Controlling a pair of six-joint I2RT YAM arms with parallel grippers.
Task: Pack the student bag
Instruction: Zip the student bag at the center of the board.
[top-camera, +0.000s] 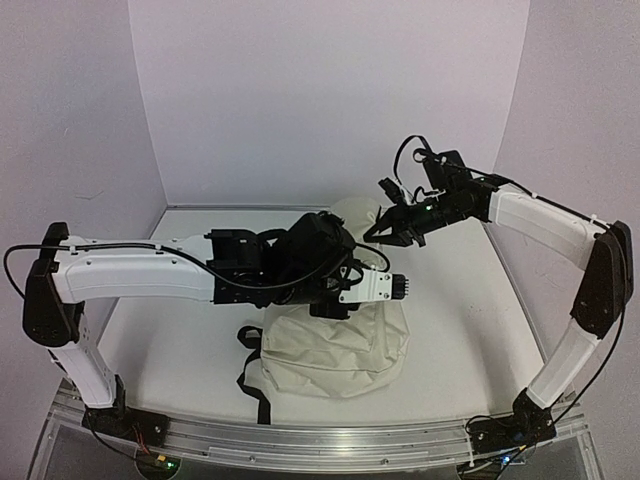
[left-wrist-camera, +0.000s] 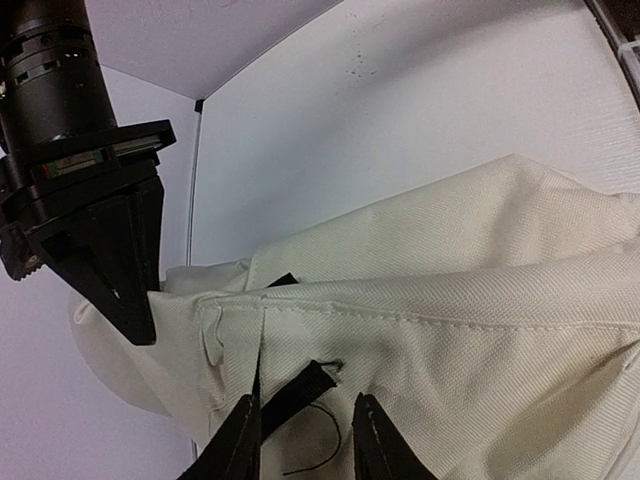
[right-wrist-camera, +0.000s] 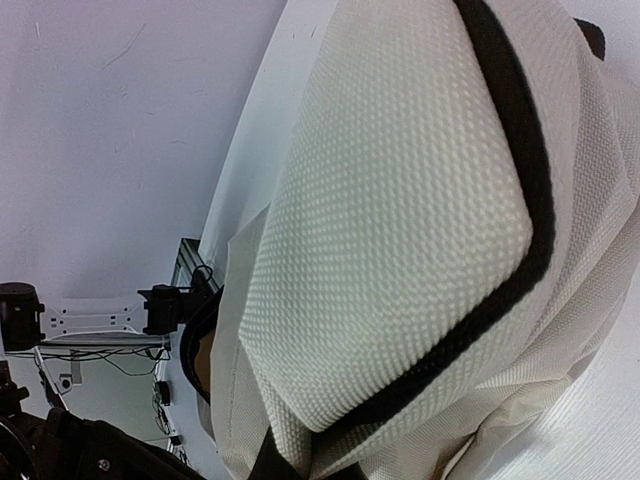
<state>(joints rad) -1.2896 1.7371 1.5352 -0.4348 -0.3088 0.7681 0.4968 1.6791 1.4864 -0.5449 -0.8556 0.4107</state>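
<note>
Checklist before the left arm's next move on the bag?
1. Hold by right tool on bag edge: ok, shut on fabric.
2. Jaws of left tool either side of black loop: ok.
3. Grip on black loop: not ok, jaws apart.
4. Way into bag: cannot tell, no opening seen.
5. Gap between left arm and right arm: ok in top view.

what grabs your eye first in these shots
The big cream bag sprawls across the table, black straps trailing toward the near edge. The right end effector pinches its far top corner and holds it up. The left end effector hangs low over the bag, fingers apart around a black loop.
</note>
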